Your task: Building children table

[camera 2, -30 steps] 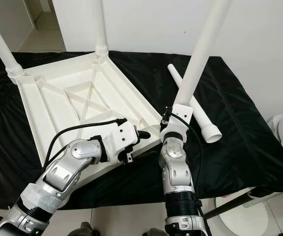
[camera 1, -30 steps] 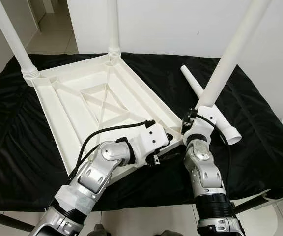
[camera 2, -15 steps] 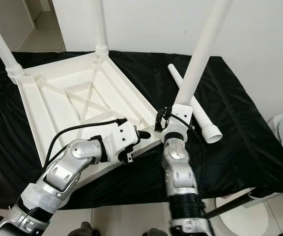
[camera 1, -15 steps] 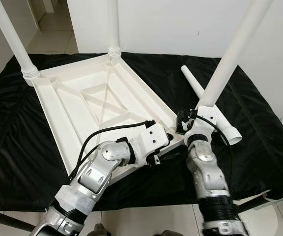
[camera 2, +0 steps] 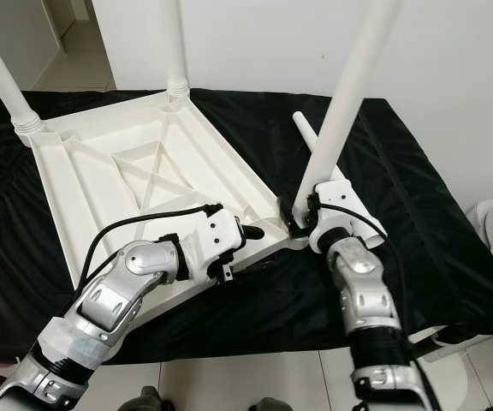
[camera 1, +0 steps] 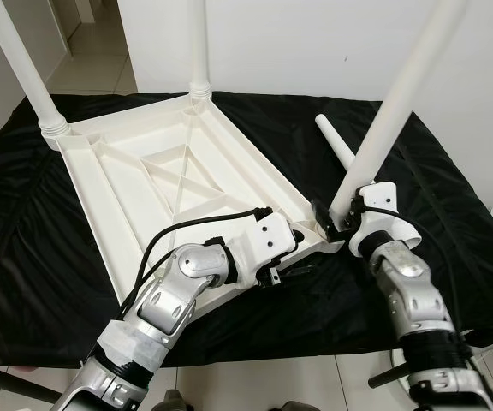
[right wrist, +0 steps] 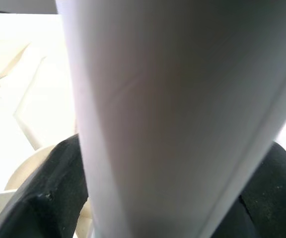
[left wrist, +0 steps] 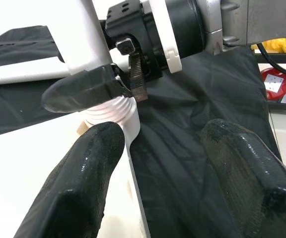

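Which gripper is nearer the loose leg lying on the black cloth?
Right. The right gripper holds the upright leg at the tabletop corner, just beside the loose leg. The left gripper sits farther off, at the tabletop's edge.

Bright, even indoor light; head views sharp, right wrist view blurred.

R claw (camera 1: 336,221) turned around leg (camera 1: 392,111) at tabletop (camera 1: 152,184) corner.
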`<state>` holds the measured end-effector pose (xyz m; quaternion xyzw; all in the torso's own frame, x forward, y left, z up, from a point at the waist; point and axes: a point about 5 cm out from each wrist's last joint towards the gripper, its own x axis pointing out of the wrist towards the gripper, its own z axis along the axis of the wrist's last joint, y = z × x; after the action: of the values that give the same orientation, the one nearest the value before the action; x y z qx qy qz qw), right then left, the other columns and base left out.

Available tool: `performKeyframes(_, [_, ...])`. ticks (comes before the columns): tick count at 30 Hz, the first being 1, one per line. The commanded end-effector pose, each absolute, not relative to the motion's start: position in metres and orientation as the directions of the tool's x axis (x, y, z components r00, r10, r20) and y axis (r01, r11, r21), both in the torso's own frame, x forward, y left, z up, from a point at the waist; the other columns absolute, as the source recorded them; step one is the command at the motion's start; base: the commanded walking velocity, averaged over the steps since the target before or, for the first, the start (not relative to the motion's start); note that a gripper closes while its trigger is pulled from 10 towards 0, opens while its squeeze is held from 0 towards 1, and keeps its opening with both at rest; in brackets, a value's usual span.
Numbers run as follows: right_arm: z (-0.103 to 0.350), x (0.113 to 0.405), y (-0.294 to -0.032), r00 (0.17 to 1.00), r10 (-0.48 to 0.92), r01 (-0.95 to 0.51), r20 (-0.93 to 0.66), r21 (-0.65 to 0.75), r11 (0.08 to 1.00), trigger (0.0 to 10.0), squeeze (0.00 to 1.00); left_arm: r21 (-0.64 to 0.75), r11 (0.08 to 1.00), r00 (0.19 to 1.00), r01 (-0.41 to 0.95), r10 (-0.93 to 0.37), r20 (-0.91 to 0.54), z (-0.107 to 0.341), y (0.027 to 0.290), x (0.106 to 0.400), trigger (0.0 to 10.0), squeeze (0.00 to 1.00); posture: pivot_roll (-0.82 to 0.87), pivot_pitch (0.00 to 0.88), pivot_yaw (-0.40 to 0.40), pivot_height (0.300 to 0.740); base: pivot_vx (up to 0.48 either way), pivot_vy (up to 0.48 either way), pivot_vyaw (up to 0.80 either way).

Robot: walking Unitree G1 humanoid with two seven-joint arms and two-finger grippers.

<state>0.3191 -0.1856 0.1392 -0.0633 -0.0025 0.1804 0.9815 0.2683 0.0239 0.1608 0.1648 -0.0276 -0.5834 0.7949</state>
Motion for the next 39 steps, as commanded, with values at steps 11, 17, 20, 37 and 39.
performKeyframes(11, [0.138, 0.328, -0.179, 0.798, 0.596, -0.602, -0.089, -0.133, 0.787, 0.0, 0.0, 0.305, 0.298, 0.355, 0.904, -0.922, -0.152, 0.16, 0.025, 0.271, 10.0, 0.0, 0.0, 0.0, -0.03, 0.74, 0.0, 0.0, 0.0])
performKeyframes(17, [0.132, 0.326, -0.181, 0.785, 0.61, -0.62, -0.111, -0.108, 0.777, 0.0, 0.0, 0.304, 0.298, 0.355, 0.905, -0.922, -0.153, 0.16, 0.026, 0.271, 10.0, 0.0, 0.0, 0.0, -0.031, 0.74, 0.0, 0.0, 0.0])
performKeyframes(20, [0.13, 0.325, -0.182, 0.784, 0.611, -0.621, -0.113, -0.105, 0.777, 0.0, 0.0, 0.303, 0.297, 0.354, 0.905, -0.923, -0.152, 0.16, 0.026, 0.27, 10.0, 0.0, 0.0, 0.0, -0.031, 0.74, 0.0, 0.0, 0.0])
performKeyframes(37, [0.128, 0.329, -0.191, 0.953, 0.283, -0.292, -0.104, -0.082, 0.953, 10.0, 0.0, 0.301, 0.279, 0.335, 0.912, -0.93, -0.154, 0.16, 0.024, 0.27, 10.0, 0.0, -0.02, 0.0, -0.018, 0.74, 0.0, 0.0, 0.0])
performKeyframes(39, [0.131, 0.329, -0.184, 0.979, 0.186, -0.19, -0.082, -0.035, 0.981, 10.0, 0.0, 0.301, 0.275, 0.331, 0.913, -0.93, -0.156, 0.16, 0.023, 0.269, 10.0, 0.0, -0.02, 0.0, -0.014, 0.74, 0.0, 0.0, 0.0])
